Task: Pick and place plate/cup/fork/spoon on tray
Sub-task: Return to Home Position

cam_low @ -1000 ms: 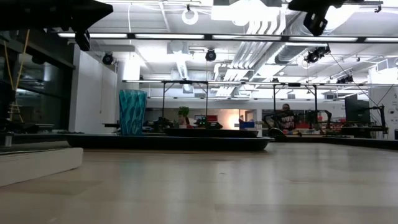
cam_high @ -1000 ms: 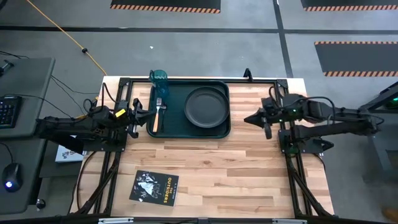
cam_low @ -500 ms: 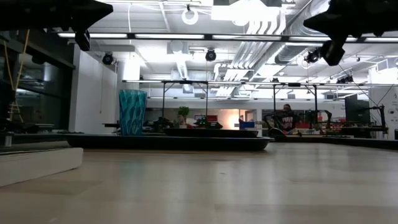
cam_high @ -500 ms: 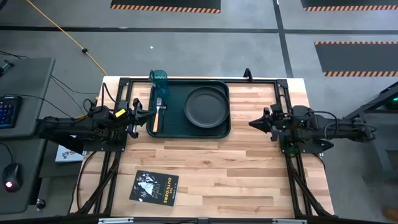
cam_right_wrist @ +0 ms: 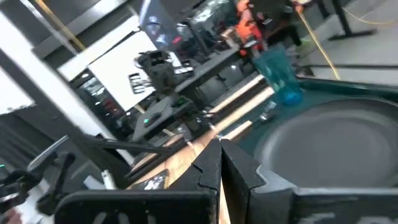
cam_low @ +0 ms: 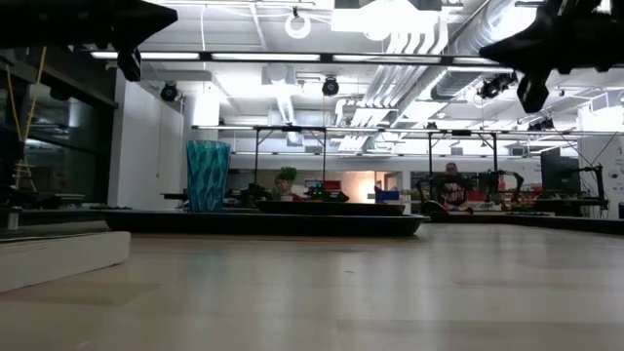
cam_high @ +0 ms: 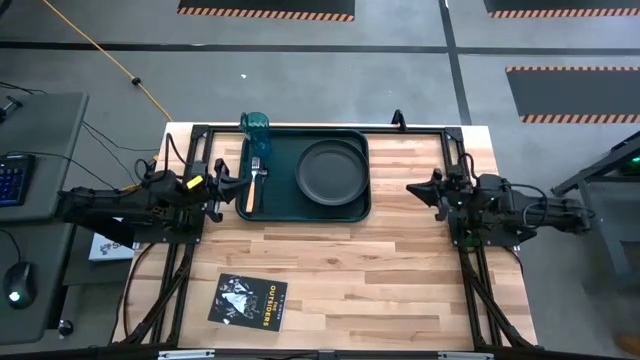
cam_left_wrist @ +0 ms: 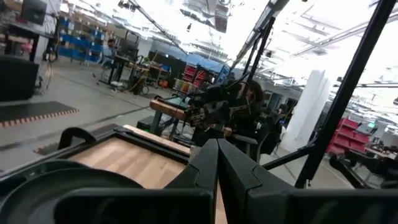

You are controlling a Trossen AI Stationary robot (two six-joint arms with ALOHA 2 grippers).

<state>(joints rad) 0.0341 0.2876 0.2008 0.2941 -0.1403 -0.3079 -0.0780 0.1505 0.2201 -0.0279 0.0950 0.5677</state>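
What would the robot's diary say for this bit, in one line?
on dark green rectangular tray: round dark plate, tan-handled fork | teal tumbler: tray's corner | spoon: beside the fork | left gripper: shut | right gripper: shut

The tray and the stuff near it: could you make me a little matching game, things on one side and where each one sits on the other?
Things:
1. plate
2. cup
3. fork
4. booklet

Places:
A. on the bare wood, apart from the tray
B. in the tray's right half
C. at the tray's far left corner
D. lying along the tray's left side

Pairs: 1-B, 2-C, 3-D, 4-A
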